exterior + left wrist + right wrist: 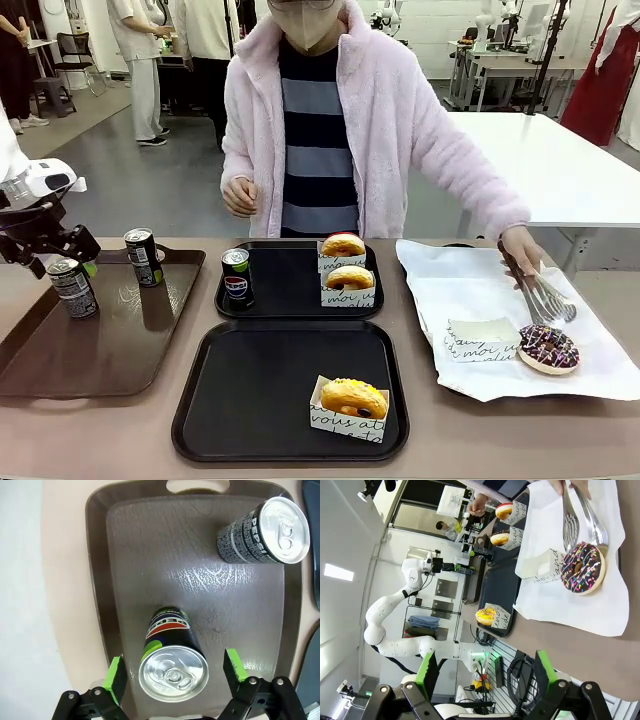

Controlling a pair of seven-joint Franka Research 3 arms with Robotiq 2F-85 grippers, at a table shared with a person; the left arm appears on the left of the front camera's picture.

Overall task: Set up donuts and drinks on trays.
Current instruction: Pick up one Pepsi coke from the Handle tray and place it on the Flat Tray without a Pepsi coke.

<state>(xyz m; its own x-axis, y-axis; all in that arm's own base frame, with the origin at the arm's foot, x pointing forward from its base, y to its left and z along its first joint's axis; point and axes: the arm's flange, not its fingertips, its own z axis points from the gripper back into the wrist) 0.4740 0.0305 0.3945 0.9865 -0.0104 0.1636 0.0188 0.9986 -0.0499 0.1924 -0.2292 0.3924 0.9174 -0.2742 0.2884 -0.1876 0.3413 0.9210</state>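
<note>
1. On tan table (120,430), grey-floored lab room behind: brown tray (40,370), far black tray (290,295), near black tray (250,390).
2. Left gripper (175,672) wide, pads flanking upright can (169,630) on brown tray; long axis vertical, silver top up.
3. Second can (143,257) upright on the same tray; Pepsi can (237,277) upright on far black tray.
4. Yellow-iced donut (352,398) standing on edge in sleeve on near black tray.
5. Right gripper (482,672) wide, empty.

The left gripper (175,667) is seen pointed straight downward, its green-padded fingers spread wide; the right gripper (485,669) is likewise seen open, wrist rolled sideways.
</note>
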